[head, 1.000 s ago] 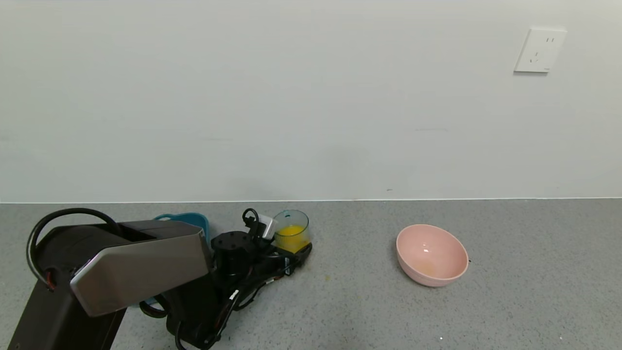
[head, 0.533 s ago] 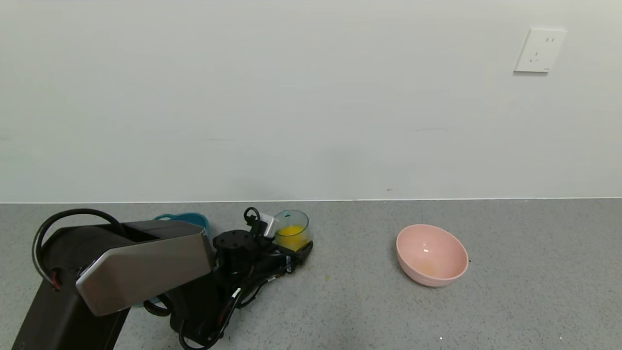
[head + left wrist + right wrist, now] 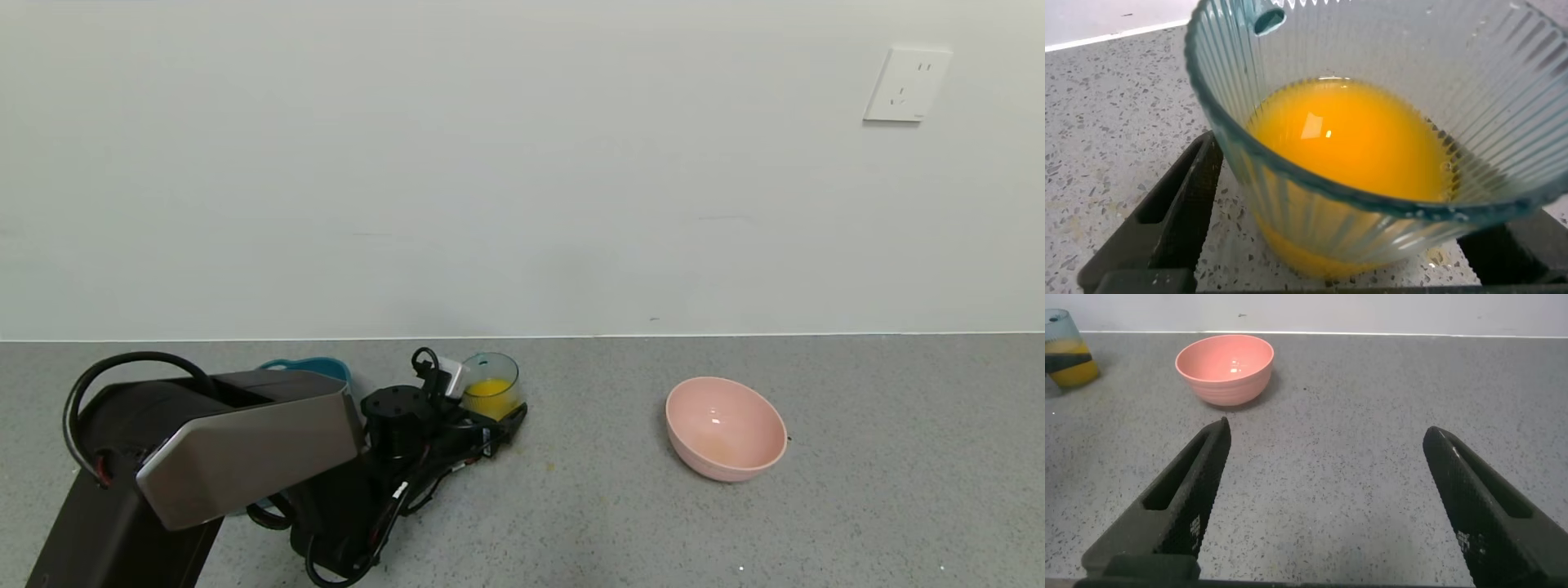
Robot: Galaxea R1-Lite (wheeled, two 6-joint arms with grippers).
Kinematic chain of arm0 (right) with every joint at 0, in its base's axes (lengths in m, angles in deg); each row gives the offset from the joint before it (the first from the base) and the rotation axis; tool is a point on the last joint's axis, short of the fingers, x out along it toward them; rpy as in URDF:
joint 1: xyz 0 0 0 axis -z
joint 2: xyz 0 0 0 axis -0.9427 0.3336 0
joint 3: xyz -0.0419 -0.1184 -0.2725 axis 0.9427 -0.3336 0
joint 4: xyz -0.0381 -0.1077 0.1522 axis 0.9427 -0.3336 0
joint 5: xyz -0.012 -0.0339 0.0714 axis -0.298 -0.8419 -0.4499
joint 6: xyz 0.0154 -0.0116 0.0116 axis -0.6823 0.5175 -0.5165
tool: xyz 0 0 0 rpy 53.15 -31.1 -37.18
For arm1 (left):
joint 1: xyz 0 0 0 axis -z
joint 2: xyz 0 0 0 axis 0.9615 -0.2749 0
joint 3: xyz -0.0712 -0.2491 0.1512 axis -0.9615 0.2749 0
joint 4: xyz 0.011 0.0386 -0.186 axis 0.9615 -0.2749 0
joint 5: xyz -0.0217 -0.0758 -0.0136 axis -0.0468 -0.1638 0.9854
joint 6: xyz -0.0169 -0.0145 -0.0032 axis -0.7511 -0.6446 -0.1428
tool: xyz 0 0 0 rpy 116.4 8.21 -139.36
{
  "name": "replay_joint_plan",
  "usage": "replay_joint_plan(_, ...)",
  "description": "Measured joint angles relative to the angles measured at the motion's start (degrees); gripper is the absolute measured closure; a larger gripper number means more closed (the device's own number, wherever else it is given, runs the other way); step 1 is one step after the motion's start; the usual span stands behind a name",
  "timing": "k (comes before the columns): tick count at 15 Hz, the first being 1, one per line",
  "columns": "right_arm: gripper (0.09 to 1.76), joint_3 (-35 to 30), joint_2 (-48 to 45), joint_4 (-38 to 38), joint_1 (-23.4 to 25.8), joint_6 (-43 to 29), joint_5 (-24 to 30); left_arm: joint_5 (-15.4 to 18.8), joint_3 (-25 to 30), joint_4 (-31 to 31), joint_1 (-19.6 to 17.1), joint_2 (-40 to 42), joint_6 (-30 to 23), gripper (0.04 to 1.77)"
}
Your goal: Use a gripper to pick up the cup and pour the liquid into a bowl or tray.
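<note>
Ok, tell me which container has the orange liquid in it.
The ribbed clear cup, between the left gripper's open fingers. The pink bowl looks nearly empty.

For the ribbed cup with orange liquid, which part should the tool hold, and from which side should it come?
Grip the cup on its ribbed side wall, about mid-height, coming level from the robot's side, as the left tool already does with an open finger on each side of it. The cup stands upright with liquid in its lower half, so a sideways grip keeps the mouth up and free for pouring.
</note>
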Motion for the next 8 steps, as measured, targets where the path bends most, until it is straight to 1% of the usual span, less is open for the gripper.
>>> replay_joint_plan(5, 0.14, 0.0, 0.0, 0.0, 0.0, 0.0, 0.0, 0.0, -0.2, 0.0, 0.0, -0.2, 0.0, 0.09)
replay_joint_plan(6, 0.14, 0.0, 0.0, 0.0, 0.0, 0.0, 0.0, 0.0, -0.2, 0.0, 0.0, -0.2, 0.0, 0.19)
replay_joint_plan(7, 0.14, 0.0, 0.0, 0.0, 0.0, 0.0, 0.0, 0.0, -0.2, 0.0, 0.0, -0.2, 0.0, 0.38)
replay_joint_plan(8, 0.14, 0.0, 0.0, 0.0, 0.0, 0.0, 0.0, 0.0, -0.2, 0.1, 0.0, -0.2, 0.0, 0.46)
